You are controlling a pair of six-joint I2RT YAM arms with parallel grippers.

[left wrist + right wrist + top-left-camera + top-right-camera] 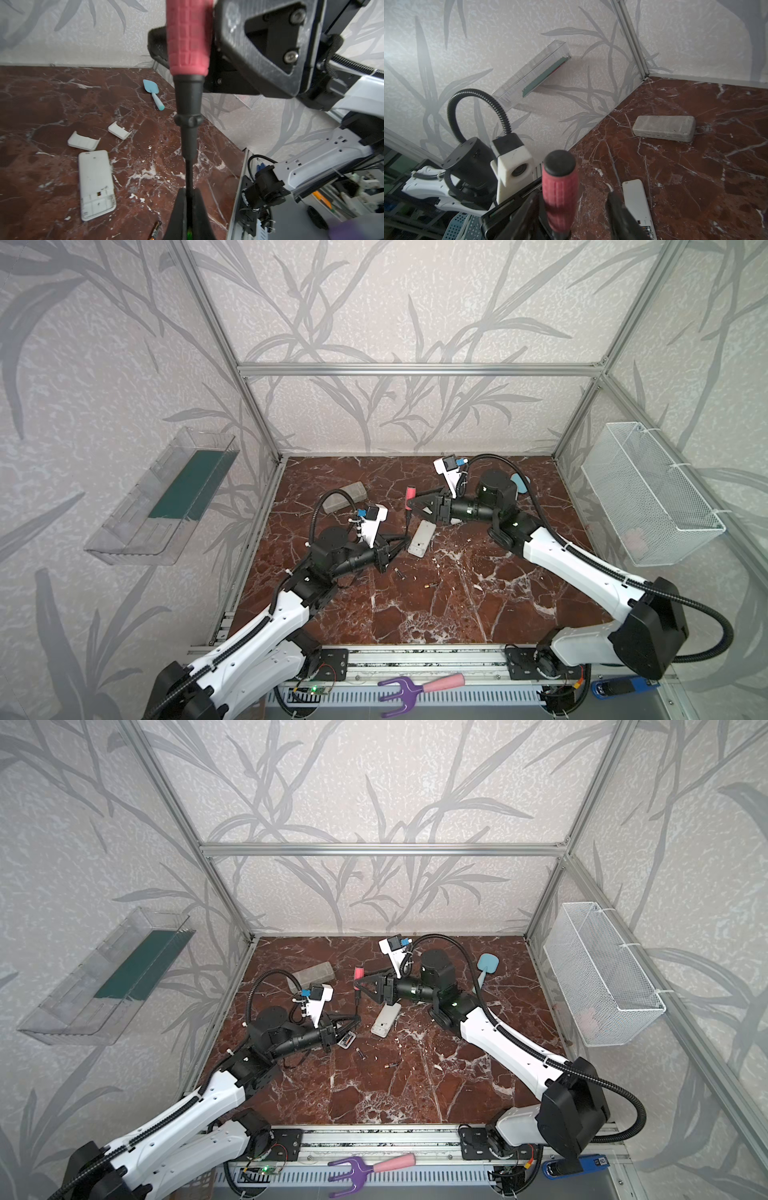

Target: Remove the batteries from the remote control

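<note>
The white remote control (pixel 422 538) (pixel 95 182) lies back side up mid-table, its battery bay uncovered. Two batteries (pixel 400 573) (pixel 430 585) rest on the marble just in front of it; one battery (pixel 155 229) shows in the left wrist view. A red-handled screwdriver (pixel 411 492) (pixel 359 972) stands upright between the arms. My left gripper (pixel 405 537) (pixel 189 193) is shut on its thin black shaft. My right gripper (pixel 411 504) (pixel 571 205) stands open around the red handle (pixel 560 187), with a gap on one side.
Two white cover pieces (pixel 84 143) (pixel 119 133) lie beyond the remote. A grey case (pixel 345 497) sits at the back left, a blue trowel (pixel 484 965) at the back right. A wire basket (pixel 648 493) and a clear tray (pixel 162 497) hang on the side walls.
</note>
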